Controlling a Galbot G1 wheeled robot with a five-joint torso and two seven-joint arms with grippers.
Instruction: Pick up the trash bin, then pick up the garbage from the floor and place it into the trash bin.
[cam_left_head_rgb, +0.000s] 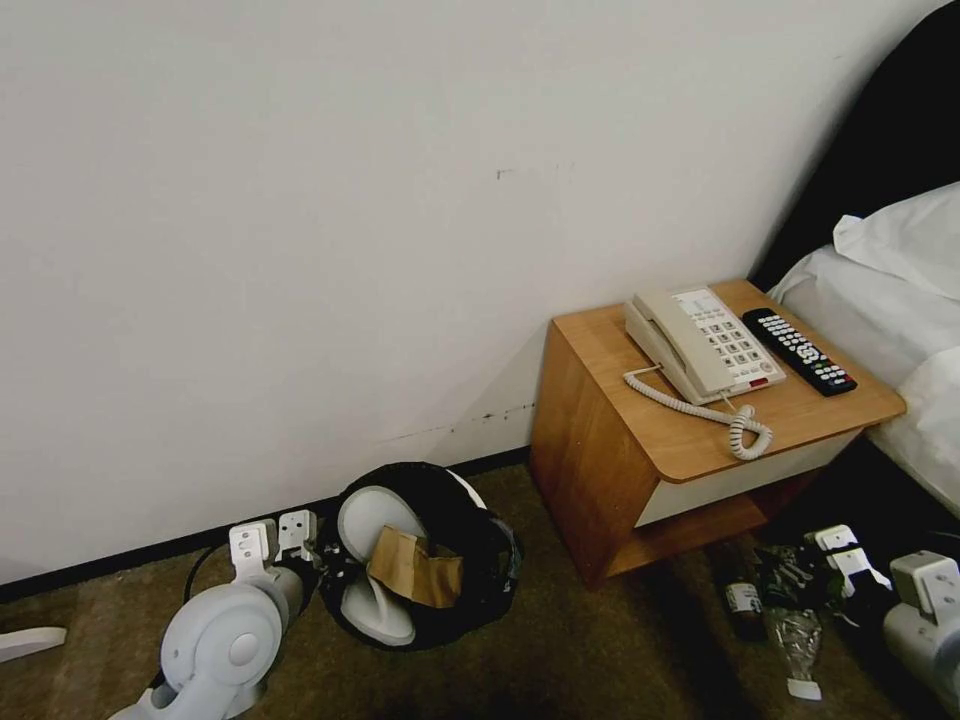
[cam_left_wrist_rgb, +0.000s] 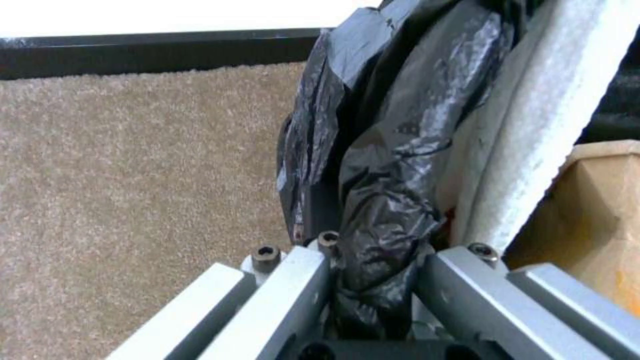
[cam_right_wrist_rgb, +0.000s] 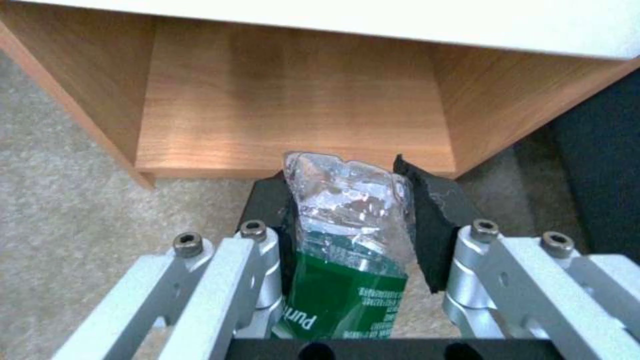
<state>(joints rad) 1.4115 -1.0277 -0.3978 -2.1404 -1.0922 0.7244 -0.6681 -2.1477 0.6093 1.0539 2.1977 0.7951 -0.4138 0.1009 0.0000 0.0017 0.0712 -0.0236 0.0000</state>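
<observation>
Gripping a crushed clear plastic bottle (cam_right_wrist_rgb: 343, 240) with a green label, the right gripper (cam_right_wrist_rgb: 347, 220) sits low over the carpet (cam_left_head_rgb: 560, 650), its black pads closed against the bottle's sides in front of the wooden nightstand (cam_left_head_rgb: 600, 440). To the left, the left gripper (cam_left_wrist_rgb: 373, 265) is clamped on the black-bagged rim of the trash bin (cam_left_head_rgb: 470, 520), apparently to keep the bin in hand and its mouth open for drop-offs. Inside lie two white slippers (cam_left_head_rgb: 370, 520) and a brown cardboard piece (cam_left_head_rgb: 415, 570). Another dark bottle (cam_left_head_rgb: 740, 595) lies beside the nightstand. Farther back, a phone (cam_left_head_rgb: 700, 345) and remote (cam_left_head_rgb: 800, 352) rest on top.
</observation>
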